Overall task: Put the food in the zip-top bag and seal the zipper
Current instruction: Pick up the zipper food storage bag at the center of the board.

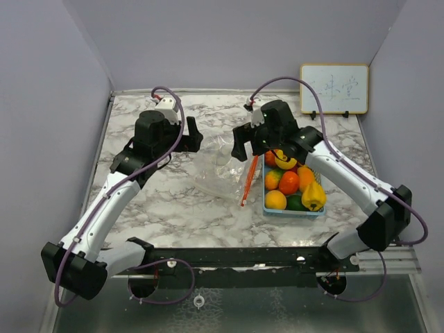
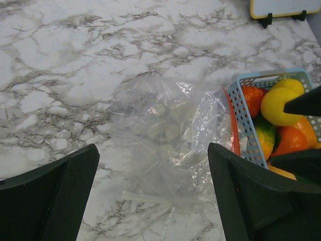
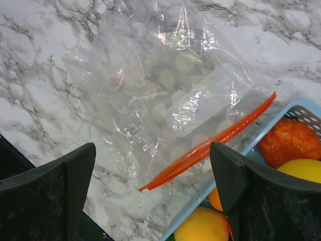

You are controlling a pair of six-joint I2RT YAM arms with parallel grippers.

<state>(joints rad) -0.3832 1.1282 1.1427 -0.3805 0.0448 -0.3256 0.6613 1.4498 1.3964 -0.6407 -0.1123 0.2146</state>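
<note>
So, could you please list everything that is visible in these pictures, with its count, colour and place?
table: one, white and grey marble, under everything
zip-top bag: one, clear, lying on the table between the two arms
zipper: one, orange-red, on the bag's edge next to the basket
basket: one, light blue, just right of the bag
food: about eight pieces, orange, red, yellow and green, all in the basket
whiteboard: one, white with a yellow frame, far right of the table
left gripper: one, black, open, above the bag
right gripper: one, black, open, above the bag beside the basket
</note>
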